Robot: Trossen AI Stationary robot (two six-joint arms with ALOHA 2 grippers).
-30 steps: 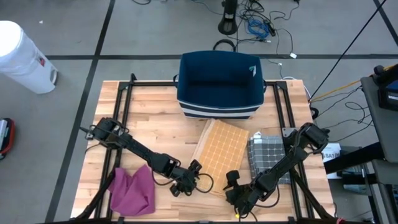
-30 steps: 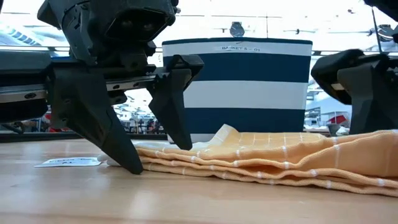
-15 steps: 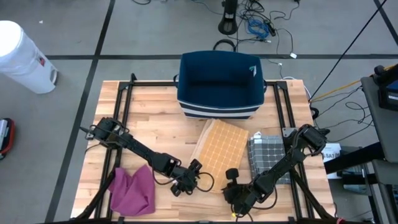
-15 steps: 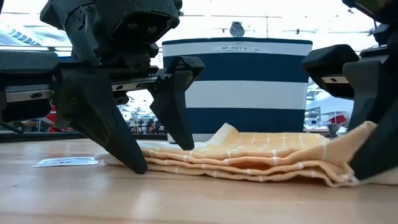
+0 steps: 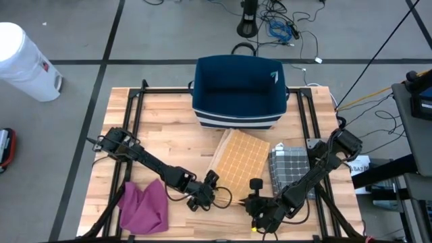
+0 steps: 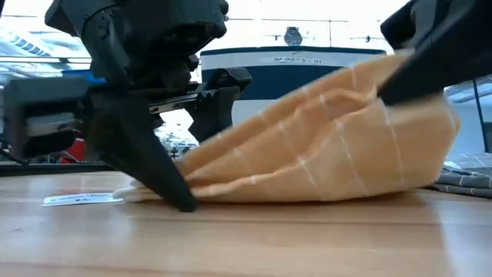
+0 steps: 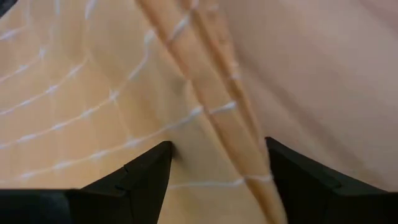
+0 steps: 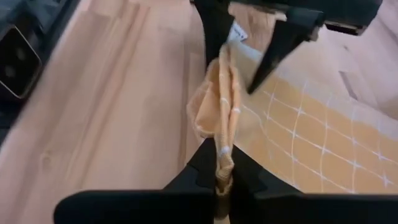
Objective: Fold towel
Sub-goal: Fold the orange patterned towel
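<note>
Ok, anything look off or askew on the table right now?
Nothing damaged or spilled. The yellow towel has one near corner pinched and lifted by the right end effector; the left end effector stands open at the other corner. The magenta cloth lies crumpled.

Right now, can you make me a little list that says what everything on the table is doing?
towel being folded: orange towel, pale grid lines, middle of the wooden table
right gripper: shut on the orange towel's near corner, lifting it off the table
left gripper: open, fingers straddling the towel's other near corner, not gripping
other cloths: grey checked towel lying flat beside the orange one; purple cloth bunched at the near left corner
basket: dark blue, at the table's far edge
</note>
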